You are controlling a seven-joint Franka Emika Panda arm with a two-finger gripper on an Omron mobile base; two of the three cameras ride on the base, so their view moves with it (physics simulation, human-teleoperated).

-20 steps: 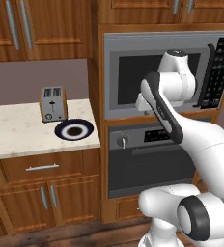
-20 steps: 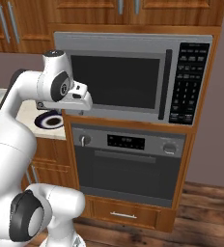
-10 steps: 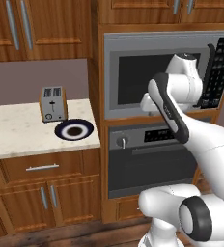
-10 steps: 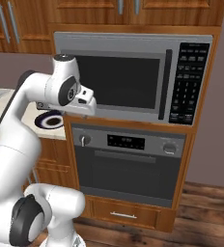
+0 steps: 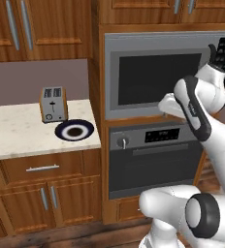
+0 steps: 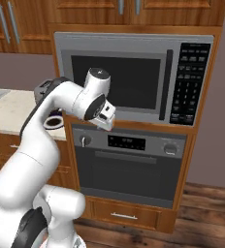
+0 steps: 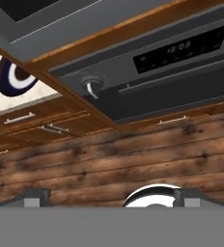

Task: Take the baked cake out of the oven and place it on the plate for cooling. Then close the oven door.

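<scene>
Oven door (image 6: 131, 172) shut, toaster (image 5: 53, 103) seen from the left base view, plate (image 5: 74, 131) near desk (image 5: 17, 135) right front edge, end effector (image 6: 106, 127) wide, empty, above oven (image 5: 155, 157) knob (image 7: 91, 85)

The plate (image 5: 74, 131) lies on the counter (image 5: 17, 133) before the toaster (image 5: 53, 103), left of the oven (image 5: 155, 160).

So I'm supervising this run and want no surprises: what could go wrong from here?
The oven door is shut, and the open hand hangs above its handle, near the microwave; a low reach could miss the bar. The plate sits beside the toaster, so clipping it is possible.
</scene>
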